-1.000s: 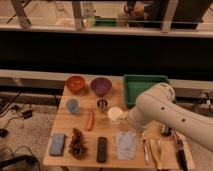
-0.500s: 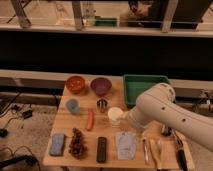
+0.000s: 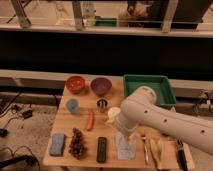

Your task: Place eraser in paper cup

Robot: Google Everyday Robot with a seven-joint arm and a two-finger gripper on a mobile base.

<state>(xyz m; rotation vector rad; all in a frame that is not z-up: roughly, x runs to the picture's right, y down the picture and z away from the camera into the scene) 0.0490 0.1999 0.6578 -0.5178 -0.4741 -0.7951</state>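
Note:
The eraser (image 3: 101, 149), a flat black block, lies near the front edge of the wooden table (image 3: 85, 159), untouched. The paper cup (image 3: 113, 116), white and round, stands mid-table with its right side hidden behind my white arm (image 3: 160, 117). The arm reaches in from the lower right. My gripper (image 3: 125, 140) hangs from its end over a pale cloth (image 3: 124, 150), just right of the eraser and in front of the cup. It is open and holds nothing.
At the back stand an orange bowl (image 3: 75, 84), a purple bowl (image 3: 100, 86) and a green bin (image 3: 150, 89). A light blue cup (image 3: 73, 106), a small metal cup (image 3: 102, 104), a carrot (image 3: 90, 120), a blue-grey sponge (image 3: 57, 144), a dark bunch (image 3: 76, 142) and cutlery (image 3: 145, 147) share the table.

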